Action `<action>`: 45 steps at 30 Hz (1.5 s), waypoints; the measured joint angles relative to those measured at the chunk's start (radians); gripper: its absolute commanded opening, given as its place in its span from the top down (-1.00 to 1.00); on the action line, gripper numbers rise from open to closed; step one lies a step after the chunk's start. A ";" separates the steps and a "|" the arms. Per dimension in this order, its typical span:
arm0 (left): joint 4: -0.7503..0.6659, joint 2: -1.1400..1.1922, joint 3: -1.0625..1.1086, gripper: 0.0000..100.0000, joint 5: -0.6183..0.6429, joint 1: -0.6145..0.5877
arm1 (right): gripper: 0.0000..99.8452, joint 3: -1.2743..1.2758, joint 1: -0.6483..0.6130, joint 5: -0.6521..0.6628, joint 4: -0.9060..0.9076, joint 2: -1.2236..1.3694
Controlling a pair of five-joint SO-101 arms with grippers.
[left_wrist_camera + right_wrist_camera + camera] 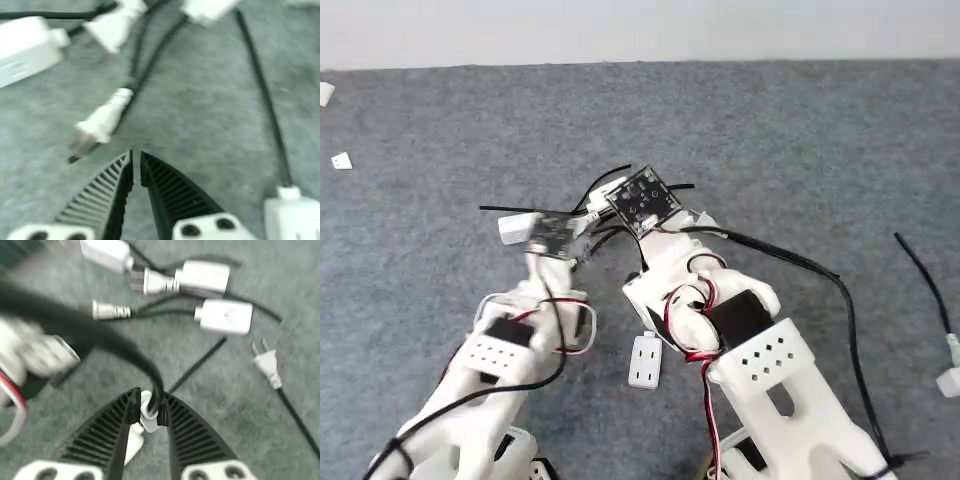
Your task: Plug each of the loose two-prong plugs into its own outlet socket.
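Observation:
My right gripper (147,400) is shut on a white two-prong plug (146,415), whose black cable (107,337) arcs up past the camera. My left gripper (136,159) hangs shut just above the grey carpet with nothing between its fingers. Just ahead of it lies a loose white plug (102,120), prongs (80,145) pointing towards the gripper's side. White outlet blocks lie near both grippers: one (25,47) beyond the left gripper, another (225,316) ahead of the right gripper. A further loose plug (266,364) lies beside that. In the high view both arms meet mid-table over the tangle of cables.
A white outlet strip (645,360) lies on the carpet between the two arms. Another outlet block (295,212) sits close beside my left gripper. A black cable with a white plug (950,365) lies at the far right. Small white bits (340,160) rest at the far left.

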 measured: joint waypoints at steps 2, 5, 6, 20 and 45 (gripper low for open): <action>-0.003 -0.055 0.038 0.95 0.002 -0.054 | 0.98 0.031 -0.003 0.005 0.014 0.000; -0.009 -0.180 0.117 0.95 0.005 -0.160 | 0.98 0.091 -0.025 0.049 0.028 0.000; -0.009 -0.230 0.146 0.95 0.005 -0.196 | 0.98 0.114 -0.034 0.061 0.028 0.000; 0.224 -0.657 0.304 0.72 -0.060 -0.287 | 0.98 0.245 -0.106 0.106 -0.021 -0.003; 0.230 -0.669 0.316 0.79 -0.123 -0.262 | 0.98 0.310 -0.164 0.109 -0.060 -0.370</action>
